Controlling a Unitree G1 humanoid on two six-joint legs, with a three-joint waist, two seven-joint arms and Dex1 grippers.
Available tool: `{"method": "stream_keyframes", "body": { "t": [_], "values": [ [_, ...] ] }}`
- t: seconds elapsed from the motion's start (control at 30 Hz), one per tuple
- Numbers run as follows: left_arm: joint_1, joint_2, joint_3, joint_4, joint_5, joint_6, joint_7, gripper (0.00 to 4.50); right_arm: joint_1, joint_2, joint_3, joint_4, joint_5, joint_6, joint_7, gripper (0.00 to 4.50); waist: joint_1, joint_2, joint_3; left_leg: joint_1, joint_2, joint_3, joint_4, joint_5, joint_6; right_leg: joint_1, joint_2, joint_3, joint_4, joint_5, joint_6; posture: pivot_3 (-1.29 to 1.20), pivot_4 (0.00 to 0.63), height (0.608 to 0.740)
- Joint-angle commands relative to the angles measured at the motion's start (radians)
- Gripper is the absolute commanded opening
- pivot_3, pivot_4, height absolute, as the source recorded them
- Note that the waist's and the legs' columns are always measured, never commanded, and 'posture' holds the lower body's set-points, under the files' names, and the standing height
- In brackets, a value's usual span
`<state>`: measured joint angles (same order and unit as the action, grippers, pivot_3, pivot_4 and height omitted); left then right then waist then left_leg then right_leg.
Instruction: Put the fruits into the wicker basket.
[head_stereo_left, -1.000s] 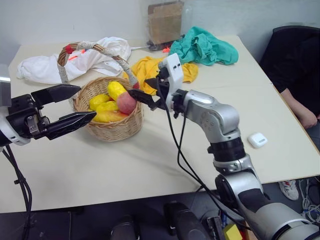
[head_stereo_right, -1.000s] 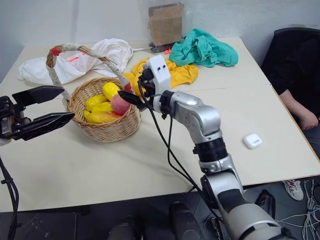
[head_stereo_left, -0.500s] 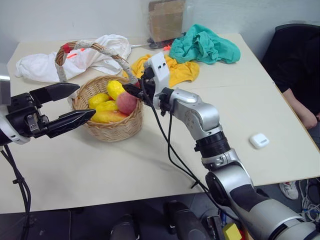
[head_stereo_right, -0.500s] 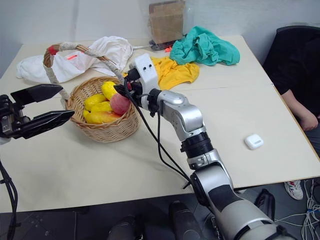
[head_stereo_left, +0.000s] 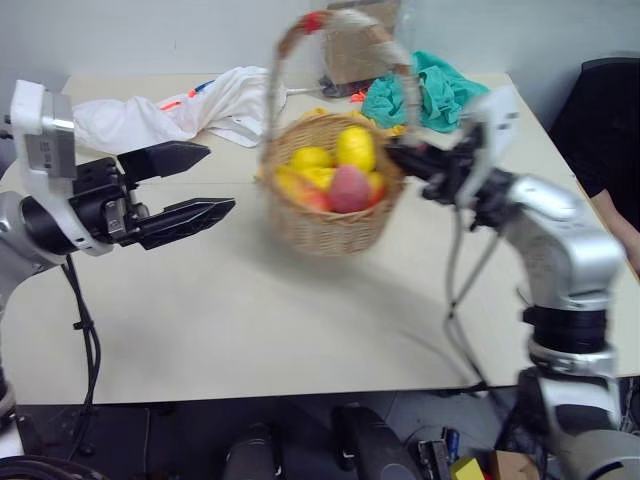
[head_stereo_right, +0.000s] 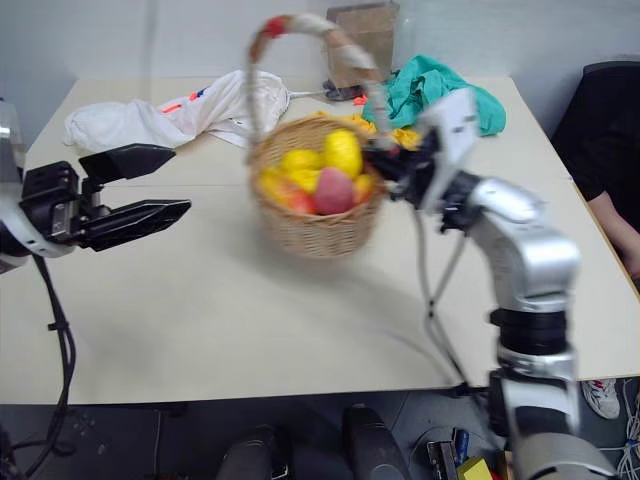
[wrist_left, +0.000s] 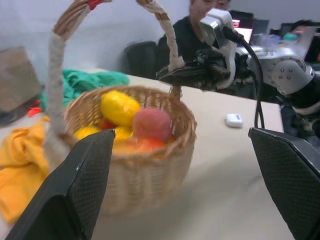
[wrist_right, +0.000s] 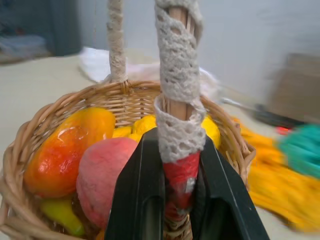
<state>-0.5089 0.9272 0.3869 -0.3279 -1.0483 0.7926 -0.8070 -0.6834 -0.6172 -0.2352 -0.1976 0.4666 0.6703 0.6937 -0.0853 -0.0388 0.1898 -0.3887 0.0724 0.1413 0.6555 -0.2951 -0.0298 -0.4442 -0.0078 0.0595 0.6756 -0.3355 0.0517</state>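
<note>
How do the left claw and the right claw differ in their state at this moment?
The left claw stands wide open and holds nothing, while the right claw is shut on the cloth-wrapped handle of the wicker basket. The left claw is apart from the basket, on its left side; the right claw grips the handle's foot on the basket's right side, beside the peach. Both have two black fingers and point toward the basket.

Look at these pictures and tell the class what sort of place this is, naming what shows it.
Probably an office or lab set up for robot trials, not a home. A plain table carries staged props: a wicker basket of toy fruits and loose cloths. A person sits beside computer screens.
</note>
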Motion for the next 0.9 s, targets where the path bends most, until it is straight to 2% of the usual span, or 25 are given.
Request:
{"method": "stream_keyframes", "body": {
  "t": [0.03,0.3,0.37,0.43,0.53,0.6,0.73,0.83,0.9],
  "values": [
    [-0.054,-0.025,-0.056,0.034,0.041,-0.042,-0.042,4.5,0.075,-0.094,-0.113,-0.02,-0.01,-0.06,0.013,0.22,-0.001,0.0,0.0,0.001,0.0,0.001,0.0,0.0,0.0,0.0,0.0,0.001,0.001,0.0,0.0,0.0,0.15,0.74],
    [-0.117,-0.08,-0.121,0.076,0.072,-0.053,-0.08,4.5,0.203,-0.087,-0.211,0.162,-0.089,-0.252,-0.09,0.22,-0.015,0.001,0.001,0.003,0.001,0.003,0.007,0.001,-0.001,0.0,0.002,0.004,0.009,0.0,0.0,0.0,0.15,0.74],
    [-0.122,-0.084,-0.13,0.078,0.08,-0.053,-0.095,4.5,0.234,-0.081,-0.229,0.162,-0.06,-0.258,-0.08,0.94,-0.013,0.001,0.001,0.003,0.001,0.003,0.008,0.001,0.0,0.0,0.002,0.004,0.01,0.0,0.001,0.0,0.15,0.74],
    [-0.128,-0.09,-0.137,0.084,0.087,-0.053,-0.108,4.5,0.269,-0.092,-0.247,0.143,-0.032,-0.254,-0.058,1.44,-0.011,0.001,0.001,0.003,0.0,0.003,0.008,0.001,0.0,0.0,0.001,0.004,0.011,0.0,0.001,0.0,0.15,0.74],
    [-0.139,-0.096,-0.15,0.107,0.103,-0.06,-0.131,4.5,0.328,-0.139,-0.314,0.093,0.031,-0.199,-0.023,2.45,-0.005,0.002,0.001,0.003,0.0,0.003,0.008,0.001,0.0,0.0,0.001,0.004,0.012,0.0,0.001,0.0,0.15,0.74],
    [-0.146,-0.098,-0.158,0.123,0.117,-0.065,-0.149,4.5,0.394,-0.201,-0.39,0.051,0.084,-0.134,0.026,3.16,0.002,0.003,0.001,0.003,0.0,0.003,0.009,0.001,0.0,0.0,0.001,0.004,0.012,0.0,0.001,0.0,0.15,0.74],
    [-0.142,-0.074,-0.168,0.159,0.159,-0.082,-0.209,4.5,0.601,-0.387,-0.64,0.053,0.182,0.066,0.206,4.48,0.021,0.003,0.001,0.003,0.0,0.002,0.009,0.001,0.0,0.001,0.001,0.003,0.011,0.0,0.001,0.0,0.15,0.74],
    [-0.138,-0.051,-0.168,0.193,0.198,-0.103,-0.251,4.5,0.773,-0.493,-0.806,0.121,0.199,0.169,0.383,4.48,0.026,0.002,0.002,0.005,-0.001,0.001,0.008,0.001,0.0,0.004,0.002,0.003,0.008,0.0,0.002,0.0,0.15,0.74],
    [-0.142,-0.042,-0.163,0.218,0.213,-0.109,-0.269,4.5,0.844,-0.532,-0.888,0.171,0.209,0.199,0.482,4.48,0.024,0.001,0.002,0.014,-0.002,0.001,0.006,0.0,0.001,0.017,0.004,0.003,0.001,0.001,0.002,0.0,0.15,0.74]
  ]
}}
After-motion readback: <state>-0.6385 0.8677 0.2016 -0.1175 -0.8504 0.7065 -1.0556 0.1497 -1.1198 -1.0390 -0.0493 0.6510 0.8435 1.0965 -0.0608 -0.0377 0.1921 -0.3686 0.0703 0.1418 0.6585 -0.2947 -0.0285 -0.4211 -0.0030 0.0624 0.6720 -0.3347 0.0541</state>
